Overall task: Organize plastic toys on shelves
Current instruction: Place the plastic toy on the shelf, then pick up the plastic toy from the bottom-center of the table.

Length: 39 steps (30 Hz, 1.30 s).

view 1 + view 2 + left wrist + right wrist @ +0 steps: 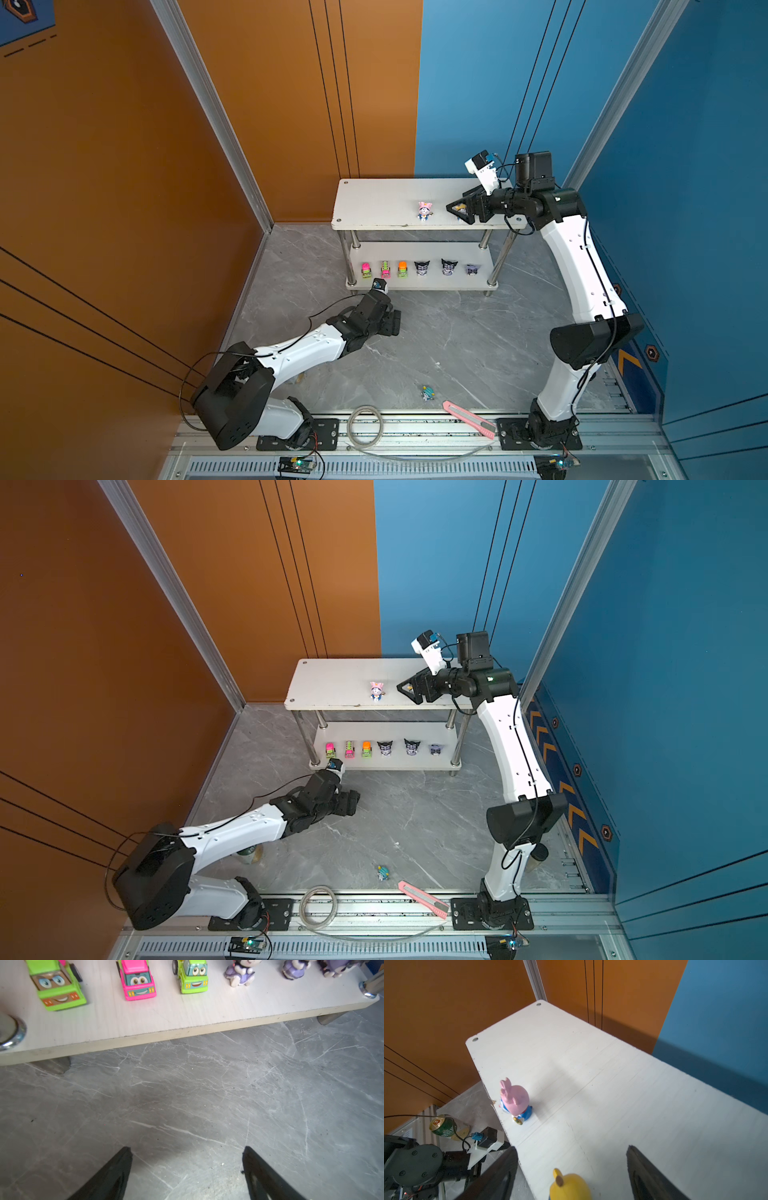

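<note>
The shelves stand at the back, two white boards on chrome legs. On the top board stands a pink-hatted figurine. Beside it a yellow-hatted figurine stands between the wide-apart fingers of my right gripper, which is open and not touching it. The lower board carries three neon trucks and three black-purple figurines in a row. A teal-hatted figurine lies on the floor near the front. My left gripper hangs open and empty over the floor before the lower board.
A pink utility knife and a coil of clear tubing lie on the front rail. A green can stands under the left arm. Orange and blue walls close in behind the shelves.
</note>
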Motion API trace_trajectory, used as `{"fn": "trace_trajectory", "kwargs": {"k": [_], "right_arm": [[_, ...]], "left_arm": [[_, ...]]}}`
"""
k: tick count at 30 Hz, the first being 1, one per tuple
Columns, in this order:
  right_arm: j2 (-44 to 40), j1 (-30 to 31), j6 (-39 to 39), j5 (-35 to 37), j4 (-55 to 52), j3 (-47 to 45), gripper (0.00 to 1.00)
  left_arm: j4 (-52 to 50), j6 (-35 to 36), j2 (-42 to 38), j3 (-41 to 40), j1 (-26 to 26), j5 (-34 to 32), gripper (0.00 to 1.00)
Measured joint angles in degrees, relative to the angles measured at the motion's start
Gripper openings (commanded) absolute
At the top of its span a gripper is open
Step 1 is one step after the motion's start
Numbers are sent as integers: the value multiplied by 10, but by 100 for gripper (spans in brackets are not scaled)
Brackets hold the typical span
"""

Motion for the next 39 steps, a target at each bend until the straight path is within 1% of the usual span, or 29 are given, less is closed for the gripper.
{"fn": "trace_trajectory", "kwargs": {"k": [4, 7, 9, 12, 15, 16, 17, 20, 22, 24, 26, 29, 31, 32, 34, 39], "right_arm": [[-36, -6, 20, 13, 16, 5, 84], [-73, -8, 35, 39, 25, 1, 83], [-118, -7, 46, 67, 43, -34, 83], [-235, 12, 63, 139, 77, -154, 78], [-367, 79, 79, 225, 94, -283, 68], [-413, 117, 88, 256, 95, -325, 64], [-456, 159, 99, 287, 96, -367, 62], [-560, 287, 141, 383, 77, -474, 59], [-599, 363, 176, 443, 56, -535, 60], [-612, 432, 217, 498, 33, -597, 62], [-608, 516, 262, 539, 14, -668, 68], [-580, 636, 315, 577, 11, -756, 73], [-549, 700, 343, 590, 21, -798, 74], [-533, 721, 355, 591, 30, -812, 74], [-498, 742, 376, 589, 53, -831, 74], [-402, 746, 406, 580, 106, -838, 72]], "left_arm": [[-7, 0, -30, 0, 0, -1, 85], [-13, 0, -61, -3, 0, -4, 85], [-20, 0, -86, -7, 0, -6, 85], [-35, 0, -127, -17, 0, -12, 85], [-51, 0, -173, -35, -1, -20, 85], [-60, -1, -192, -43, -1, -24, 85], [-71, -1, -210, -52, -2, -27, 85], [-103, -2, -264, -72, -4, -35, 84], [-124, -3, -299, -84, -6, -38, 83], [-144, -3, -329, -93, -10, -40, 83], [-162, -7, -352, -101, -19, -42, 83], [-178, -15, -377, -122, -39, -50, 83], [-187, -24, -388, -137, -50, -53, 83], [-191, -29, -391, -145, -55, -56, 83], [-200, -36, -393, -153, -62, -60, 83], [-204, -48, -388, -157, -74, -68, 83]]}}
